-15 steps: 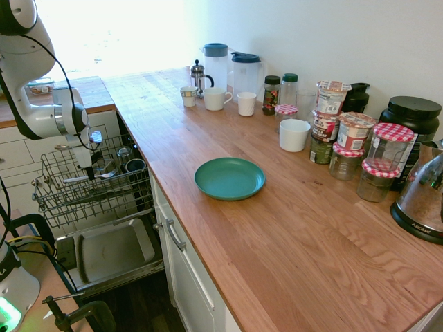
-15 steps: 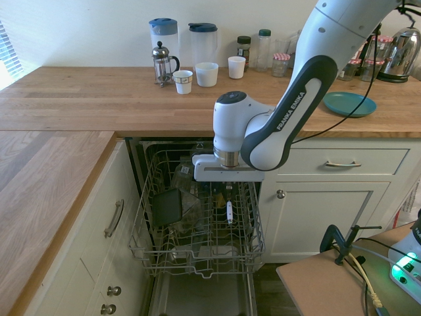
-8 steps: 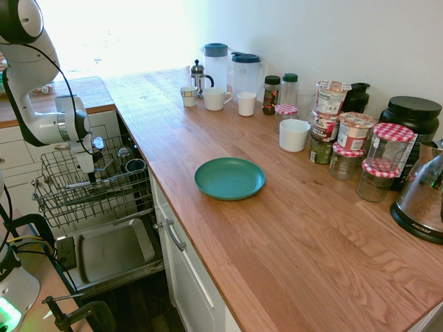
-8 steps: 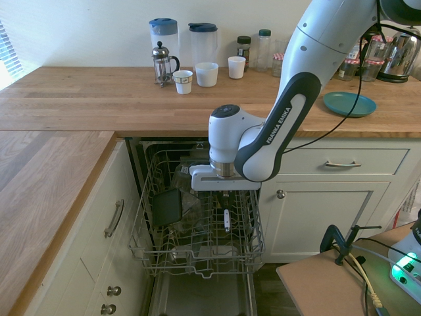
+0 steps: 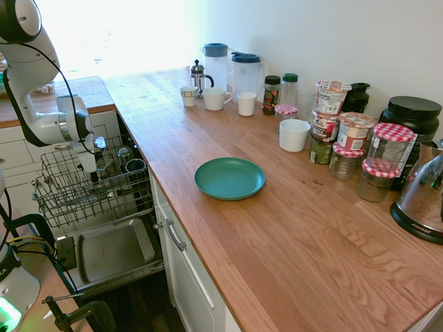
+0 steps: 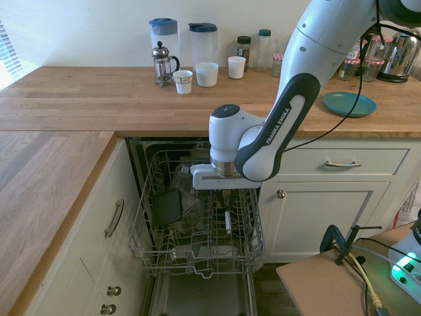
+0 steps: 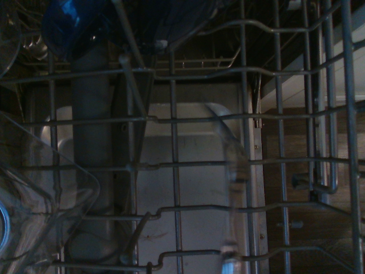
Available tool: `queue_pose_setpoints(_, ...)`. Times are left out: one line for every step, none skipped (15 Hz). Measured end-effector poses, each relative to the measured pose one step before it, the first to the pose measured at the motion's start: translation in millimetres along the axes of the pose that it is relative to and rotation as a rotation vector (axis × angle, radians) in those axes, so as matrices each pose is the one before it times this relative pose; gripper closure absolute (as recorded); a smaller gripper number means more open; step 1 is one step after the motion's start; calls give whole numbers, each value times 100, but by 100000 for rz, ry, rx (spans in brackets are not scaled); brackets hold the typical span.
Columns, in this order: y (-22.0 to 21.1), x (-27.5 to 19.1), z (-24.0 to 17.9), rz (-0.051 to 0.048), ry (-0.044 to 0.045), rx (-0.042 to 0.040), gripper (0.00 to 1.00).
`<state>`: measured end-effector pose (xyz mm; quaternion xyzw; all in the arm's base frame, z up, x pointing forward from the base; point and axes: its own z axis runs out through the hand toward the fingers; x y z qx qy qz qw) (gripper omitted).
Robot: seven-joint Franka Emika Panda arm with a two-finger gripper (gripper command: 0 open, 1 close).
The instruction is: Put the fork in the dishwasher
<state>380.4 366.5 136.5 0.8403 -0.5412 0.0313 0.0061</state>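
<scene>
A kitchen with an L-shaped wooden worktop (image 5: 291, 242) running along a plain white wall (image 5: 332, 34). Strong daylight pours in at the far end in the first exterior view, washing out that corner; the edge of a window with blinds (image 6: 5, 59) shows in the second. White cabinets (image 6: 316, 210) with metal handles (image 6: 343, 164) sit under the worktop, and white drawers (image 6: 99, 263) line the other leg. The floor (image 5: 138, 304) below is dark.
</scene>
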Motion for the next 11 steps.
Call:
queue_pose_setpoints(-63,92,-65,36,-21,91,0)
queue_pose_setpoints(-91,79,-147,66,-101,201,0)
queue_pose_setpoints(-130,49,-305,68,-107,464,0)
queue_pose_setpoints(-167,28,-567,51,70,734,0)
queue_pose_setpoints(-123,-11,-898,-116,277,920,0)
queue_pose_setpoints(-112,-99,-1275,-334,757,841,0)
queue_pose_setpoints(-107,-202,-1667,-498,841,1129,0)
queue_pose_setpoints(-15,-256,-1732,-596,774,1198,0)
queue_pose_setpoints(16,-355,-1723,-486,666,951,0)
queue_pose_setpoints(113,-431,-1555,-198,419,643,0)
queue_pose_setpoints(96,-399,-1359,-232,506,540,0)
